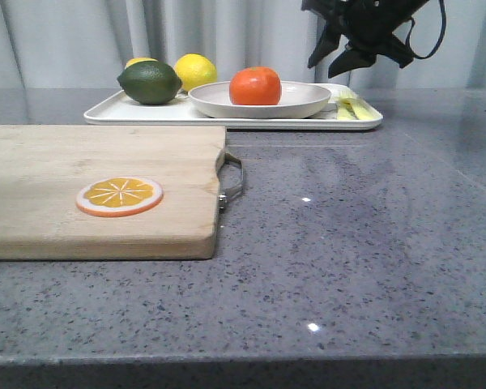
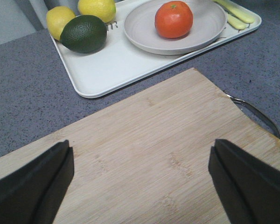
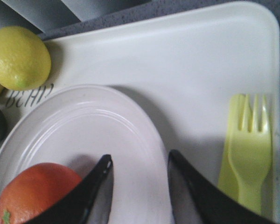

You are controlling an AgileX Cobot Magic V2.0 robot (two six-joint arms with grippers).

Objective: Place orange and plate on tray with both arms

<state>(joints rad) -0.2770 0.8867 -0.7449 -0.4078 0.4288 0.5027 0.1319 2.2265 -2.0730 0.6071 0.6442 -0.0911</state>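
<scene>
Where the orange sits, it rests inside the plate, left of the plate's centre, stem dimple up. Plate lies flat on the tray, occupying the tray's middle-right portion. Tray is at the far side of the grey table, long edge facing the viewer.

On tray, left end: a dark green avocado w/ two lemons behind it, all close together, avocado just beside the plate rim. Right end: a yellow-green plastic fork lying flat, near the plate but apart from it.

Right gripper hangs above the plate's right rim, approx. over the tray's right end; fingers parted a moderate gap, nothing between them, no contact w/ plate seen.

Left gripper is over the wooden cutting board, fingers spread wide, empty.

Board sits near-left on the table, metal handle on its right edge. An orange slice lies flat on the board, nearer its front.
</scene>
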